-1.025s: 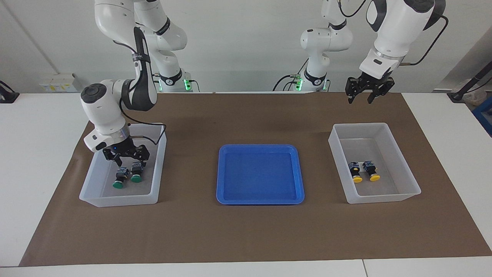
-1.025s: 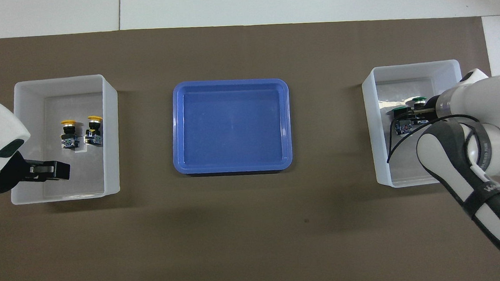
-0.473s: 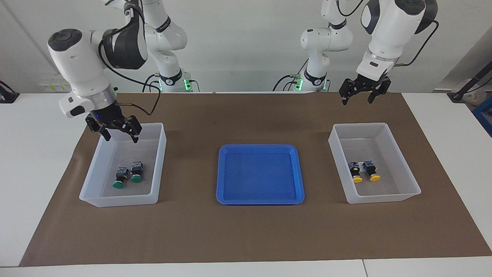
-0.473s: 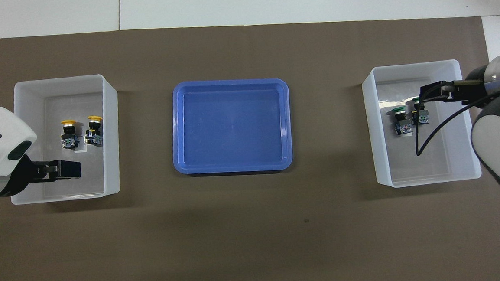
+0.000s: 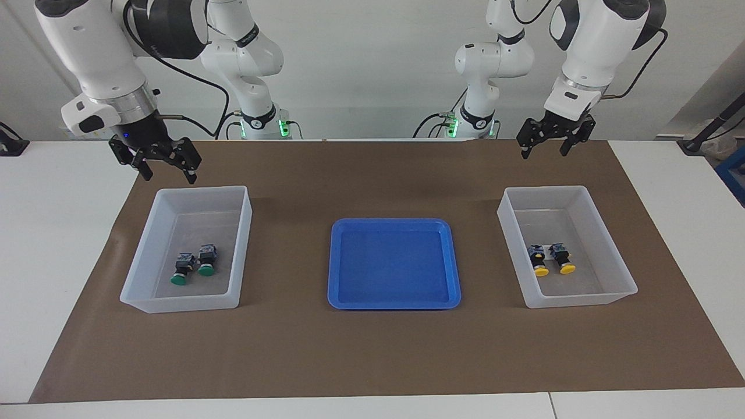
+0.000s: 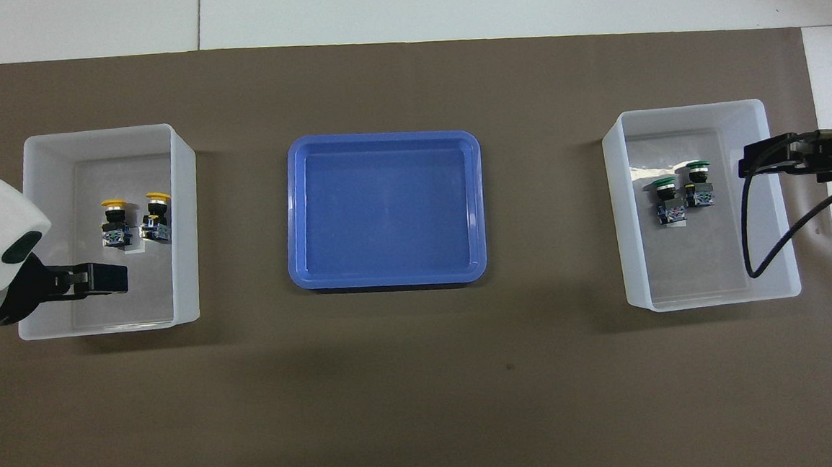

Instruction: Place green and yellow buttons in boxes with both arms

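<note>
Two translucent white bins sat on the brown mat (image 5: pixel 372 361) covering the white table (image 5: pixel 52 233), one toward each arm's end, with a shallow blue tray (image 5: pixel 394 263) between them at the mat's middle.

Bin at the right arm's end (image 5: pixel 243 233): two green push-buttons (image 5: pixel 192 267) lay side by side on its floor, touching or nearly so, caps pointing away from the robots. Same pair visible from overhead (image 6: pixel 680 190).

Bin at the left arm's end (image 5: pixel 608 233): two yellow push-buttons (image 5: pixel 550 260) lay side by side on the floor, caps also pointing away from the robots. Overhead showed them beside a small white label (image 6: pixel 133 220).

Right gripper (image 5: pixel 166 170) hung in the air high above the green-button bin, clear of its rim; fingers spread apart, nothing between them. Overhead, only its tip showed (image 6: pixel 772 155), over the bin's outer wall.

Left gripper (image 5: pixel 545 146) hung high above and well apart from the yellow-button bin; fingers spread apart, carrying nothing. Overhead, it appeared over the bin's robot-side end (image 6: pixel 104 278).

All four buttons were in bins, sorted by colour. The tray held nothing.
</note>
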`<act>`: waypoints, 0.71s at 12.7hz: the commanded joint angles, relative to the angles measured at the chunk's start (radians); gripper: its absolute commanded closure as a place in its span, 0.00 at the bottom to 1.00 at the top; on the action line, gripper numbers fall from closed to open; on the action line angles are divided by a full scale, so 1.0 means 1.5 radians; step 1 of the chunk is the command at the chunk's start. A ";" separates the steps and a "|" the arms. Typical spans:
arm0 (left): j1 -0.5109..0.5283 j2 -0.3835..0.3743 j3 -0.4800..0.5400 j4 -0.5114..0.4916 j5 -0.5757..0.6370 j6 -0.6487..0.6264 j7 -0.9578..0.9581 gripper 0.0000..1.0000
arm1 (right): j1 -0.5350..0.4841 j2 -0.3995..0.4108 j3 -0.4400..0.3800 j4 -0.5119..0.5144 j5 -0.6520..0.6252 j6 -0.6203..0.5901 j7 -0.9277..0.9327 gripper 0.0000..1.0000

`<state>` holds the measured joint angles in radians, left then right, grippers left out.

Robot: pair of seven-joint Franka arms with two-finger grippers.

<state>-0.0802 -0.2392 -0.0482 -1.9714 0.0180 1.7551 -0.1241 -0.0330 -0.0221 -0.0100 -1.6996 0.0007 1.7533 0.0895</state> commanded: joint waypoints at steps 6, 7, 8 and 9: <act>0.008 -0.003 0.013 0.014 -0.016 -0.008 -0.005 0.00 | -0.001 -0.009 0.007 -0.005 0.007 -0.048 0.005 0.00; 0.010 -0.002 0.012 0.017 -0.016 -0.009 -0.005 0.00 | 0.000 -0.009 0.007 -0.006 0.003 -0.048 0.005 0.00; 0.011 -0.002 0.012 0.018 -0.016 -0.010 -0.006 0.00 | 0.001 -0.010 0.007 -0.008 0.006 -0.048 0.005 0.00; 0.011 -0.001 0.012 0.023 -0.016 -0.015 -0.006 0.00 | 0.001 -0.011 0.007 -0.010 0.007 -0.048 0.005 0.00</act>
<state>-0.0704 -0.2394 -0.0305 -1.9568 0.0074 1.7533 -0.1250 -0.0286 -0.0222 -0.0055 -1.7011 0.0007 1.6913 0.0895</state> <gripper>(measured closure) 0.000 0.000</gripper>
